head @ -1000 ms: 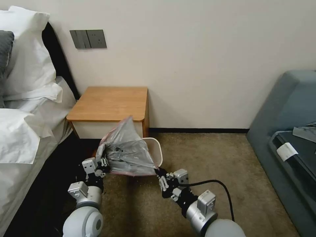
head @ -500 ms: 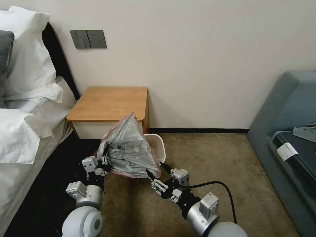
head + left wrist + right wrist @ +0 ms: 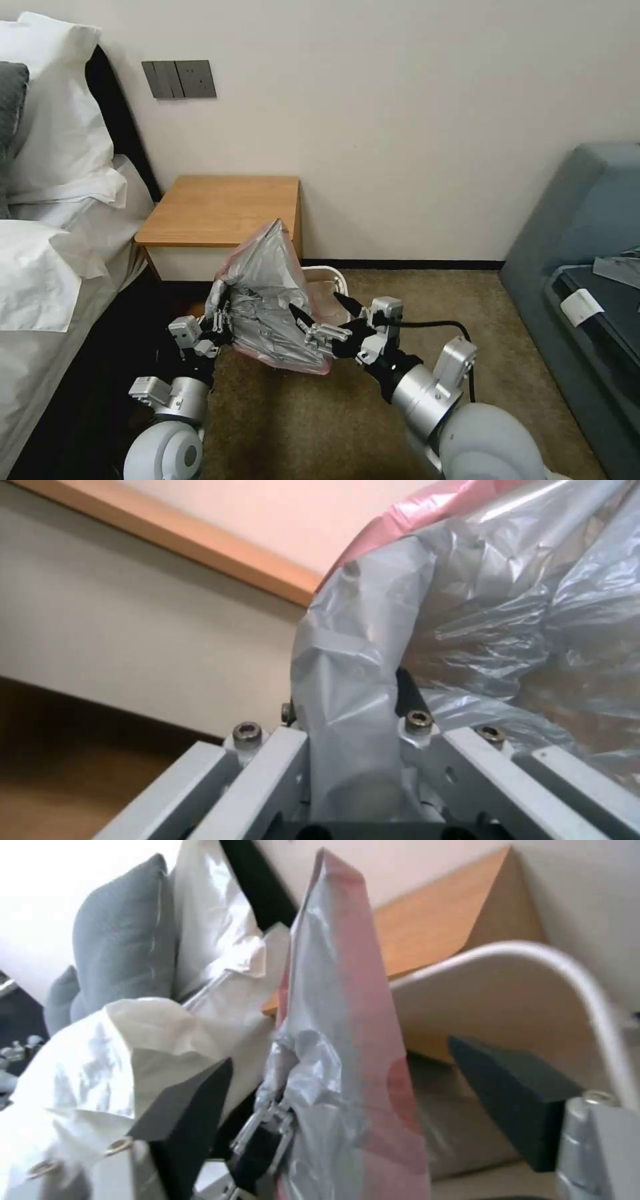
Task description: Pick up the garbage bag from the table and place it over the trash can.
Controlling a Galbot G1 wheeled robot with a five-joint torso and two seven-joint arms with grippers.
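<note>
Right pincer (image 3: 319,312) now released (spread), left pincer (image 3: 219,325) clamping garbage bag (image 3: 270,293) over trash can (image 3: 327,273)

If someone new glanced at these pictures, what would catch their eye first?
The crinkled grey garbage bag with its pink edge, held up above the cream trash can in front of the wooden table. The left gripper is shut on its side, while the right gripper is open at its near edge.

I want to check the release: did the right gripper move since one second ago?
Yes. The right gripper has let go of the garbage bag, opened, and moved up toward the trash can; the left gripper still holds the bag.
</note>
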